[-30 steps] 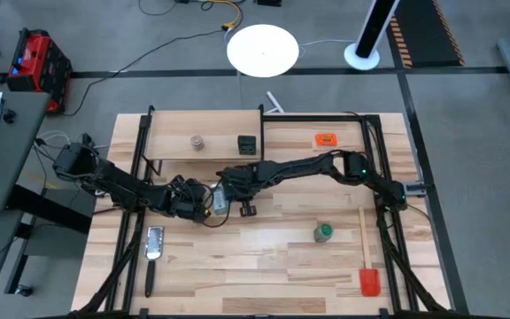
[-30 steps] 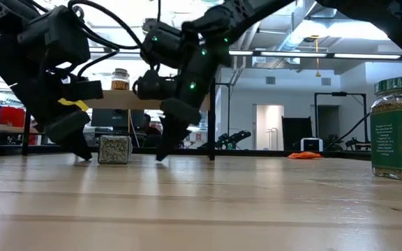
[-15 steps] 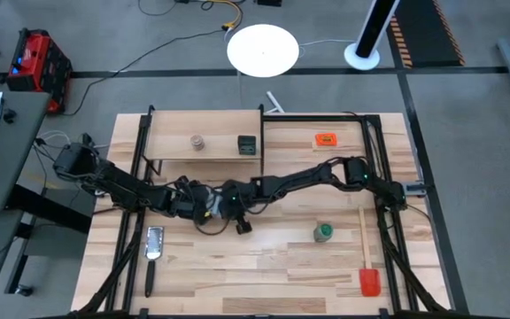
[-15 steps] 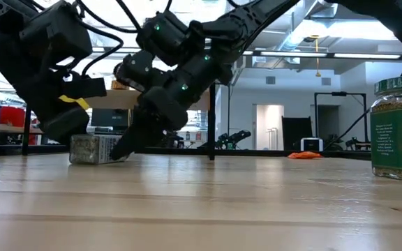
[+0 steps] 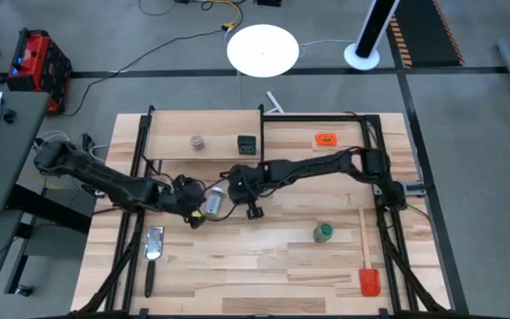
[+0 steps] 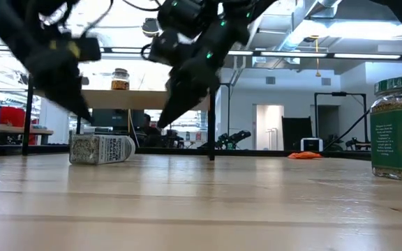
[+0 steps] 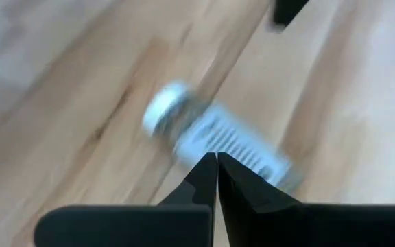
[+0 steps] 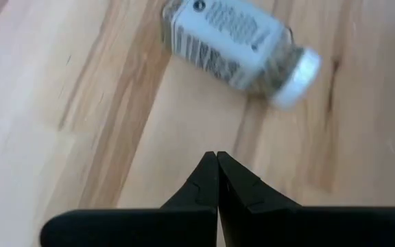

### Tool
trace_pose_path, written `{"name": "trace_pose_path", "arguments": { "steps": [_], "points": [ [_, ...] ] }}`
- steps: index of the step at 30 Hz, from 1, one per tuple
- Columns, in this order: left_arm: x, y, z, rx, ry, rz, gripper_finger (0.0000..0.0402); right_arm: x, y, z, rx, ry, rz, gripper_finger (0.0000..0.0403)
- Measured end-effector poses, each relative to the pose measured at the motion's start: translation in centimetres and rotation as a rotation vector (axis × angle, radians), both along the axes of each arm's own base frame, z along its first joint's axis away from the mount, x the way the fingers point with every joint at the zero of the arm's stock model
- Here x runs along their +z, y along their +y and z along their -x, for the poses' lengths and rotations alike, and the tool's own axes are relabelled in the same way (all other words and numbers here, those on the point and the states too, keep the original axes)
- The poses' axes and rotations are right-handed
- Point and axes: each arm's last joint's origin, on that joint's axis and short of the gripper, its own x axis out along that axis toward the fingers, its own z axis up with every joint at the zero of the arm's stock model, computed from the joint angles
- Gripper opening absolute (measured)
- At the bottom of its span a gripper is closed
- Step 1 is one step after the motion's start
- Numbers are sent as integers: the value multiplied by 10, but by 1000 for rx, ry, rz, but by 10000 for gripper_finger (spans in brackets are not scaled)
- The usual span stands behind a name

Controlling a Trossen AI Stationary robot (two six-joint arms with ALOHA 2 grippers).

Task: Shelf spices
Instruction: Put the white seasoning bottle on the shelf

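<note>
Both pincers lifted off, white-lidded jar [image 6: 102, 148] now toppled, lying free

Big wooden table [image 5: 264, 266] made of light planks. On it, at the far left side, a low wooden shelf [image 5: 171, 142] with thin black legs. On the shelf, a small brownish jar [image 5: 198, 142] and a black cube tin [image 5: 247, 144], well apart. On the bare table: clear jar with white lid [image 5: 211, 202] lying on its side, green-lidded jar [image 5: 323, 232] standing upright, flat orange tag [image 5: 326, 138], red-headed spatula [image 5: 367, 263], and a metal grater [image 5: 154, 243] with a dark handle.
</note>
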Motion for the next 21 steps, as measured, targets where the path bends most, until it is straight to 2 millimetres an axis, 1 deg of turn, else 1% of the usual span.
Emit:
{"name": "trace_pose_path", "arguments": {
  "steps": [2, 5, 8, 11, 14, 18, 21],
  "points": [
    [19, 1, 3, 12, -78, 13, 4, 11, -5, 11, -3, 45, 4, 1],
    [41, 4, 10, 54, -141, 12, 4, 33, -14, 28, -26, 99, -1, 1],
    [54, 8, 14, 105, -172, -6, 4, 50, -20, 42, -47, 130, -8, 2],
    [58, 10, 12, 122, -180, 8, 5, 59, -23, 56, -49, 164, -7, 2],
    [59, 11, 9, 88, -161, 115, 16, 64, -24, 73, -49, 181, -7, 2],
    [56, 13, 5, 73, -124, 313, 53, 62, -24, 93, -73, 187, -18, 2],
    [54, 14, 2, 79, -104, 399, 94, 56, -22, 107, -87, 190, -25, 3]
  ]
}}
